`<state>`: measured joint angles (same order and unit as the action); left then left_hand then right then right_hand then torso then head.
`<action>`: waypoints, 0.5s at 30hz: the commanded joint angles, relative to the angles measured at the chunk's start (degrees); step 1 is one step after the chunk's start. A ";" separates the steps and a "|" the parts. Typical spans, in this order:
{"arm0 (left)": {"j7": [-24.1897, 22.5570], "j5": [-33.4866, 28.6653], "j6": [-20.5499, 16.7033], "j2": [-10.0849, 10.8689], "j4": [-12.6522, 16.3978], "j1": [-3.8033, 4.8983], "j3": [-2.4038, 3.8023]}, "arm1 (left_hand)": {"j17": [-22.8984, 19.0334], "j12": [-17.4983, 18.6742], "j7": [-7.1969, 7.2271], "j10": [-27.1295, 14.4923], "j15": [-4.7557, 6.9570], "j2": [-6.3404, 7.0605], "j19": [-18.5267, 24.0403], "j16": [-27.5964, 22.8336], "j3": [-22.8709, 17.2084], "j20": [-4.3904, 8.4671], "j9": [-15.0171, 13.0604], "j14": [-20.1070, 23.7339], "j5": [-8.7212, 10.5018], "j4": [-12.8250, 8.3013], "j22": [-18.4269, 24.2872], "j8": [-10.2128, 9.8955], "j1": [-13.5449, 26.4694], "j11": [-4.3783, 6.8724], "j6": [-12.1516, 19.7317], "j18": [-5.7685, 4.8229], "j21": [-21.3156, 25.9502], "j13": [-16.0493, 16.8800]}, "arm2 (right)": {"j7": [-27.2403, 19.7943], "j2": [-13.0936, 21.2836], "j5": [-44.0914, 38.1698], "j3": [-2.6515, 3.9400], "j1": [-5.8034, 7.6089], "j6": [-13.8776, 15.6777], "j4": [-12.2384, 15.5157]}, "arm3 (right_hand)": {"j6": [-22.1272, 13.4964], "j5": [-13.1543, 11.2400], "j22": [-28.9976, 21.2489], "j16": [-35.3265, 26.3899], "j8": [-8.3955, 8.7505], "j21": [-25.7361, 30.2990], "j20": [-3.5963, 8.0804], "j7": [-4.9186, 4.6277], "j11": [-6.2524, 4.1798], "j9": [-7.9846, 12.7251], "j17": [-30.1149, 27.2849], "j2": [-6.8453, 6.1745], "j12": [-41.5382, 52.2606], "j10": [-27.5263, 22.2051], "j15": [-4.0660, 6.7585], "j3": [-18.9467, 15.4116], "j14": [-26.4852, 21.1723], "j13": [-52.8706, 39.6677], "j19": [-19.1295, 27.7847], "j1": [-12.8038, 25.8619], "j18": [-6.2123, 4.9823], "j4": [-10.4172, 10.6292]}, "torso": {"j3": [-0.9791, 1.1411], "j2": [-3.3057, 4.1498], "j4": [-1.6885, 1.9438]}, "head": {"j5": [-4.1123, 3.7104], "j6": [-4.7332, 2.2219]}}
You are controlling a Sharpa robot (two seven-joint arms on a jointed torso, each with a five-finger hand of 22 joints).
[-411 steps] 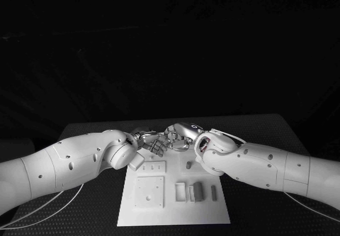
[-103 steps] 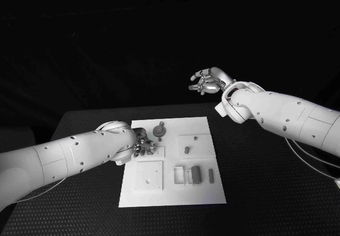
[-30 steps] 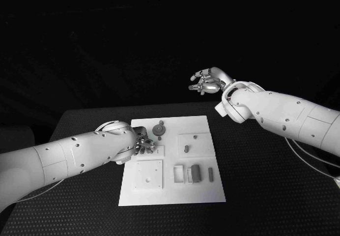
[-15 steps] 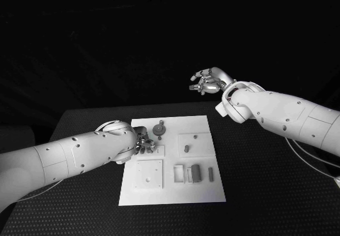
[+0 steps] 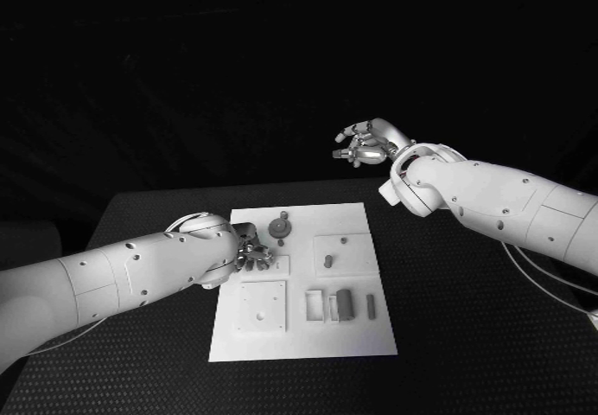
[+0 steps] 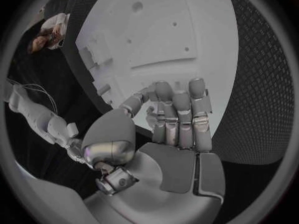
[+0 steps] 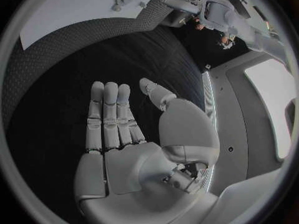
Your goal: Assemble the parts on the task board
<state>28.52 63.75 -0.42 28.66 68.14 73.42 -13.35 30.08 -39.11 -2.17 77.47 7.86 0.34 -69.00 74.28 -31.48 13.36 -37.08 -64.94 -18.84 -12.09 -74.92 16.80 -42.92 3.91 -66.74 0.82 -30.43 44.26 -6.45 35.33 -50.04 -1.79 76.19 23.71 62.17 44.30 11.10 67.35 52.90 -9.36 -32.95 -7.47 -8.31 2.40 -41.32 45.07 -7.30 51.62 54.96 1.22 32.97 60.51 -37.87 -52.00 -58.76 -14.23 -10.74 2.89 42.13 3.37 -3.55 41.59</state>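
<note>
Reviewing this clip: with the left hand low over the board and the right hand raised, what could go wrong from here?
1. The left hand sits low at the task board's left edge, near the round part; a sideways move might knock that part.
2. Its fingers look curled and hold nothing, so any pick may need re-aiming.
3. The right hand is raised far beyond the board, open, so it likely cannot steady anything quickly.

Dim overall: the room behind the desk (image 5: 473,346) is black, while the white task board (image 5: 305,341) and arms catch the light. The wrist views bend straight edges; a bright panel glares at the right one's rim.
</note>
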 commanded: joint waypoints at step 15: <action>0.52 0.39 1.00 -0.01 0.17 -0.67 -0.34 | -0.59 -0.24 -0.02 0.60 0.56 1.13 0.09 0.48 1.03 0.42 -0.58 0.24 0.38 0.27 -1.17 0.48 1.59 0.19 0.68 0.50 0.26 -0.15 | -0.65 -0.03 -0.06 0.02 -0.08 -0.67 -0.05 | 2.70 -0.26 0.10 -0.32 -0.34 0.39 -0.07 -2.49 2.30 0.09 0.16 0.25 0.34 -5.84 -0.06 -0.23 0.45 0.15 -0.45 0.09 -0.77 0.04 | 0.00 0.01 0.02 | -0.08 0.17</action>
<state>28.68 63.99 -0.40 28.69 68.18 73.13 -13.45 29.53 -39.11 -2.21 77.82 8.16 1.36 -69.10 74.51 -30.77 13.64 -37.78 -64.64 -18.80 -11.78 -74.94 17.60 -41.90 4.02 -66.37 0.82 -30.43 44.20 -6.46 35.34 -50.04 -1.79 76.13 23.68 62.12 44.23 11.10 67.40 52.90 -9.36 -32.95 -7.47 -8.38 2.40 -41.32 45.15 -7.30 51.62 54.96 1.22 32.97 60.51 -37.81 -52.01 -58.76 -14.24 -10.74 2.90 42.13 3.36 -3.63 41.75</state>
